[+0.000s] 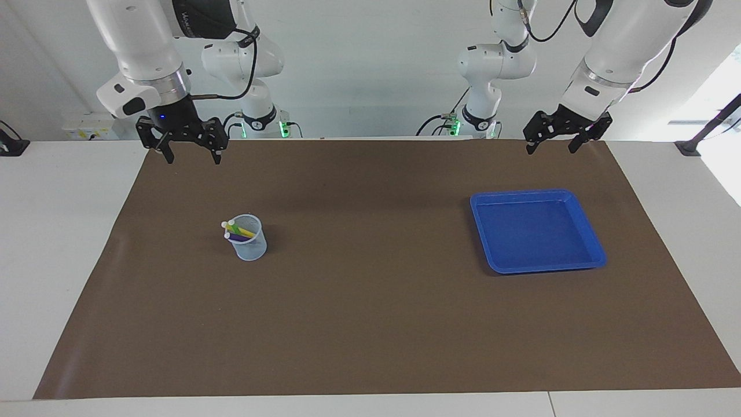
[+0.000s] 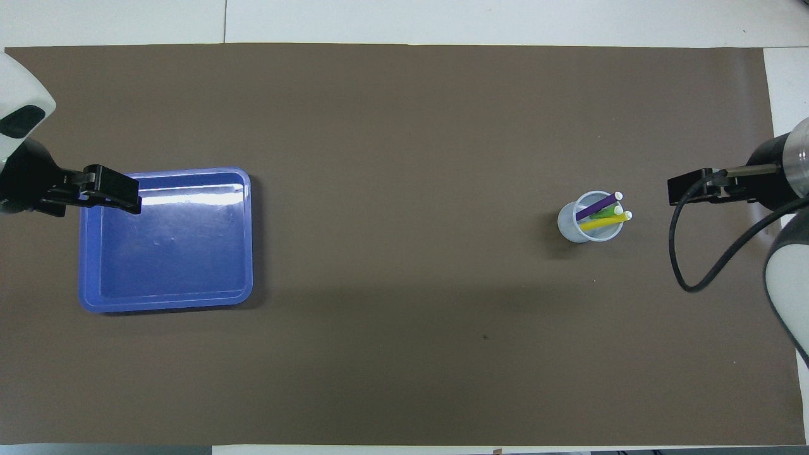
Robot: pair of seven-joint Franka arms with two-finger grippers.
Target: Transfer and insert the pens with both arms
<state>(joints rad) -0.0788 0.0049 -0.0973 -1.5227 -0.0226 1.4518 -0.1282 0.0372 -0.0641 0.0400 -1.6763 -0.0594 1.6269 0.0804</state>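
Observation:
Three pens, purple (image 2: 597, 206), green (image 2: 608, 213) and yellow (image 2: 603, 222), stand slanted in a pale blue cup (image 1: 250, 242) (image 2: 572, 229) on the brown mat toward the right arm's end. Their whitish cap ends (image 1: 226, 225) stick out over the rim. My right gripper (image 1: 193, 157) (image 2: 679, 191) hangs open and empty, high over the mat's edge by the robots, well clear of the cup. My left gripper (image 1: 550, 149) (image 2: 129, 196) hangs open and empty over the mat's edge by the robots, above the blue tray's corner as seen from overhead.
A shallow blue tray (image 1: 535, 229) (image 2: 164, 253) holding nothing lies on the mat (image 1: 370, 324) toward the left arm's end. Two small white robot bases with green lights (image 1: 283, 127) stand at the table's edge by the robots.

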